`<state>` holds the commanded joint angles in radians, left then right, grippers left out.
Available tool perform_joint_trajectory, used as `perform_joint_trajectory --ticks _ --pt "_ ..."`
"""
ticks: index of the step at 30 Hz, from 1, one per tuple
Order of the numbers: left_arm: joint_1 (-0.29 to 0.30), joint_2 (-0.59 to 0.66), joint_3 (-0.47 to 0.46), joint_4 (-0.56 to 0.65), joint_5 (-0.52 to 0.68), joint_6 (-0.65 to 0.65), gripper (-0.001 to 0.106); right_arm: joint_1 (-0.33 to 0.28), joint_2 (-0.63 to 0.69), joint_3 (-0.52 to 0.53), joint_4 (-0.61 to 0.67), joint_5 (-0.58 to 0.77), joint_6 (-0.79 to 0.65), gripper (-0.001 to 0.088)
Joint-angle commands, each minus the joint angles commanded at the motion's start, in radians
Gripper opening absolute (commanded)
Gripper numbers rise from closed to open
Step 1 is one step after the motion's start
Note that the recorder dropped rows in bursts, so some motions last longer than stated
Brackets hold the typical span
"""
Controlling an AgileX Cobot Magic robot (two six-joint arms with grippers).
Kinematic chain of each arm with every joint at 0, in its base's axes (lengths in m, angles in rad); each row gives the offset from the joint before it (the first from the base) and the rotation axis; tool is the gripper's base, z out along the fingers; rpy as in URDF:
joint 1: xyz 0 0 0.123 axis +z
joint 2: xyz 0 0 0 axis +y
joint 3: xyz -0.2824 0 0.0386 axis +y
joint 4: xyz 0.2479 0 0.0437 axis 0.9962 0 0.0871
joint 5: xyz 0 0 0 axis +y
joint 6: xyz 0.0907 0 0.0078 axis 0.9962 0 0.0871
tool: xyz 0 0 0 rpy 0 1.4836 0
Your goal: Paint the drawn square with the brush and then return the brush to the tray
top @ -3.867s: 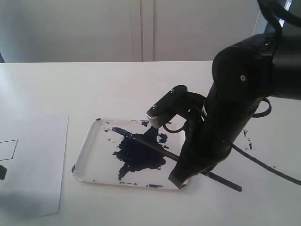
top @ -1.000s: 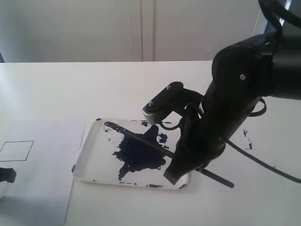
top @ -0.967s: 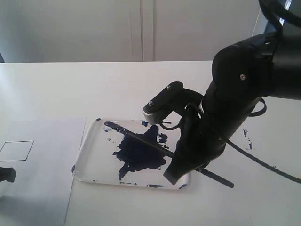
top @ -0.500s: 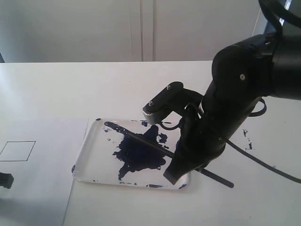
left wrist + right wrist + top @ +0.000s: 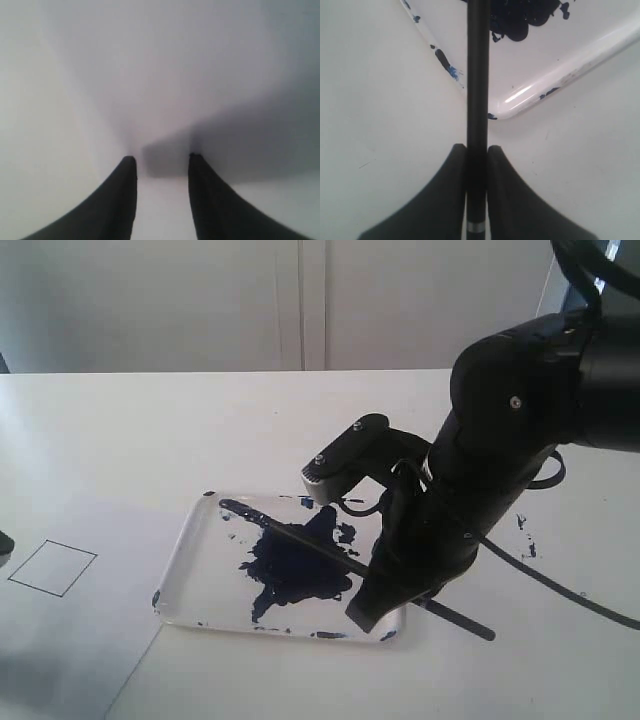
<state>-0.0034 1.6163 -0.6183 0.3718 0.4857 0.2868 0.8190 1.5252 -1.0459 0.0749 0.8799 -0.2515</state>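
Nothing is painted yet: the drawn square point(image 5: 52, 568), far left on the paper sheet point(image 5: 60, 660), is a bare outline. The left gripper point(image 5: 160, 160) has its jaws apart, holding nothing. To the right, the brush point(image 5: 300, 538) slants across the tray point(image 5: 185, 550), clamped by the right gripper point(image 5: 476, 149). Painting and the return remain.

Ext cam high, oblique over table point(image 5: 150, 420); R wrist cam close above tray point(image 5: 570, 65) corner, shared.

Left gripper point(image 5: 160, 159) hangs over a plain white surface point(image 5: 70, 80), jaws parted, nothing between the two dark fingers point(image 5: 122, 200). A grey shadow point(image 5: 240, 135) spreads at their three o'clock.
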Motion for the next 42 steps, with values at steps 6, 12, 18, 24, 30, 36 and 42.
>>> perform_joint_trajectory --ticks 6,12,18,24,30,36,42 --pt "0.000 -0.025 0.000 0.003 -0.010 -0.025 0.040 0.000 0.000 0.000 0.002 0.000 0.000 0.0000" --pt "0.000 -0.104 0.000 0.028 -0.024 -0.025 0.040 0.000 0.000 0.000 0.002 0.000 0.000 0.0000" --pt "0.000 -0.194 0.000 0.055 -0.049 -0.025 0.040 0.000 0.000 0.000 0.002 0.000 0.000 0.0000" --pt "0.000 -0.250 0.000 0.045 -0.067 -0.030 0.040 0.000 0.000 0.000 0.002 0.000 0.000 0.0000" --pt "0.000 -0.262 0.000 0.106 -0.051 0.002 0.040 0.000 0.000 0.000 0.002 0.000 0.000 0.0000" --pt "0.000 -0.262 0.000 0.149 -0.062 0.073 0.040 0.000 0.000 0.000 0.002 0.000 -0.009 0.0000" --pt "0.000 -0.241 0.000 0.147 -0.087 0.026 0.040 0.000 0.000 0.000 0.006 0.004 -0.008 0.0000"
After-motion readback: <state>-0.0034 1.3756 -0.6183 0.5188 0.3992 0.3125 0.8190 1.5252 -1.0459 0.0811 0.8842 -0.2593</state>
